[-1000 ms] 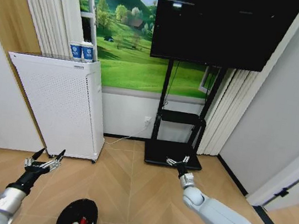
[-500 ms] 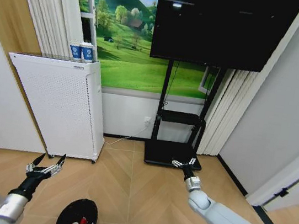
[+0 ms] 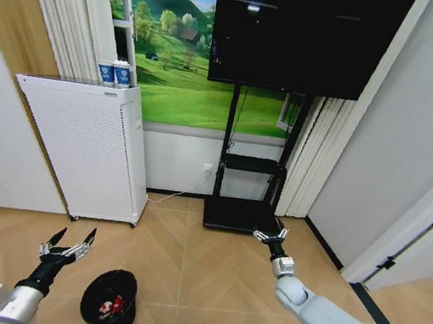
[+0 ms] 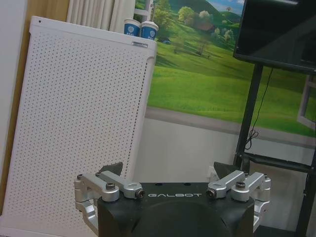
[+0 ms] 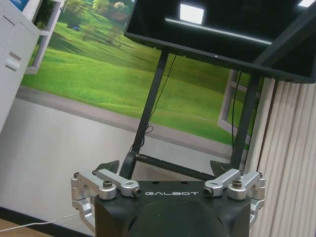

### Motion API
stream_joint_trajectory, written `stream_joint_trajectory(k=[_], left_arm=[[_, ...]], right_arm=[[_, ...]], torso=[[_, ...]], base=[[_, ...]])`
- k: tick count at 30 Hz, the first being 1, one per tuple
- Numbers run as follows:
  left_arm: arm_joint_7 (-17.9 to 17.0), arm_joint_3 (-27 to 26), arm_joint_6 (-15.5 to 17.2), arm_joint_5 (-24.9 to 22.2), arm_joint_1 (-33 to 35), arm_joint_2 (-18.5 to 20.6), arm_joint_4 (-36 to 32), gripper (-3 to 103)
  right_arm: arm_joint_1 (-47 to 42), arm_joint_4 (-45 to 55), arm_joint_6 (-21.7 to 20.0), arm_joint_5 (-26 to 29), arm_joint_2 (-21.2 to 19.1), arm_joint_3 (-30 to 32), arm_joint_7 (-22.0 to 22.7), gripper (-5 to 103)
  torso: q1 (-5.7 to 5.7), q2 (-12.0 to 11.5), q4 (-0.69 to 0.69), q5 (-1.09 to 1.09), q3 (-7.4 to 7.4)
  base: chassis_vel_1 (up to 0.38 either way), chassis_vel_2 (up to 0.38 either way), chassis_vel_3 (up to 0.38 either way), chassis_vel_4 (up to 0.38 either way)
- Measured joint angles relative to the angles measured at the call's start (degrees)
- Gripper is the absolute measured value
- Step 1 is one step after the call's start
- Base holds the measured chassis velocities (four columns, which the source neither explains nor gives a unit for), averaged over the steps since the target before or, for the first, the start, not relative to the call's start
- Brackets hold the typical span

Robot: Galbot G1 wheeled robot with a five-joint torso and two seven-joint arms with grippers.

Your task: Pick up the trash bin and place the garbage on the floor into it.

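Observation:
The trash bin [image 3: 109, 302] is a small black cylinder with a black liner, standing on the wood floor at the lower left of the head view. Red-and-white garbage [image 3: 108, 306] lies inside it. My left gripper [image 3: 69, 244] hangs open just left of the bin and a little above its rim, holding nothing. My right gripper [image 3: 272, 235] is open too, raised over the floor in front of the TV stand, well right of the bin. In the wrist views, the left gripper [image 4: 168, 173] faces the white appliance and the right gripper [image 5: 165, 169] faces the TV stand.
A tall white perforated appliance [image 3: 85, 148] with two paper cups [image 3: 113, 73] on top stands against the left wall. A black TV [image 3: 295, 32] on a black stand [image 3: 240, 214] is ahead. Curtains [image 3: 309, 163] and a grey wall close the right side.
The whole head view has shifted, so the camera has turned; the bin now shows more fully. The left gripper sits slightly lower and both stay open.

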Motion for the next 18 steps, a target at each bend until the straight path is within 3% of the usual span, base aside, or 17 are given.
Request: stream_joint_trajectory(k=[7,9,12,15,16,18], left_arm=[[0.0,0.7,-0.1,0.1,-0.6,-0.1,0.4,100],[0.0,0.7,-0.2,0.1,-0.8,0.0,0.6,100],[0.1,1.0,-0.3,0.1,-1.0,0.0,1.0,100],[0.1,1.2,-0.4,0.1,-1.4,0.0,1.4,100],[0.1,1.3,-0.4,0.1,-1.6,0.1,1.6,100],[0.1,1.4,-0.4,0.1,-1.7,0.2,1.7,100]], right_arm=[[-0.3,-0.2,0.0,0.0,0.1,0.3,0.3,100],[-0.4,-0.4,0.0,0.1,0.1,0.3,0.3,100],[-0.4,-0.9,0.3,0.2,0.3,0.6,0.3,100],[-0.4,-1.1,0.5,0.1,0.5,0.5,0.3,100],[-0.4,-1.2,0.5,0.0,0.8,0.4,0.3,100],[-0.4,-1.2,0.5,-0.2,0.9,0.3,0.5,100]], torso=[[-0.04,-0.1,0.0,0.0,-0.06],[-0.04,-0.1,-0.04,0.1,-0.05],[-0.07,-0.1,-0.02,-0.06,-0.09],[-0.05,-0.1,-0.06,0.12,-0.06],[-0.07,-0.1,-0.02,-0.01,-0.09],[-0.08,-0.1,-0.02,-0.07,-0.1]], base=[[0.316,-0.274,-0.317,0.263],[0.347,-0.319,-0.347,0.357],[0.347,-0.382,-0.346,0.386],[0.354,-0.391,-0.358,0.391],[0.326,-0.389,-0.351,0.359],[0.353,-0.369,-0.351,0.361]])
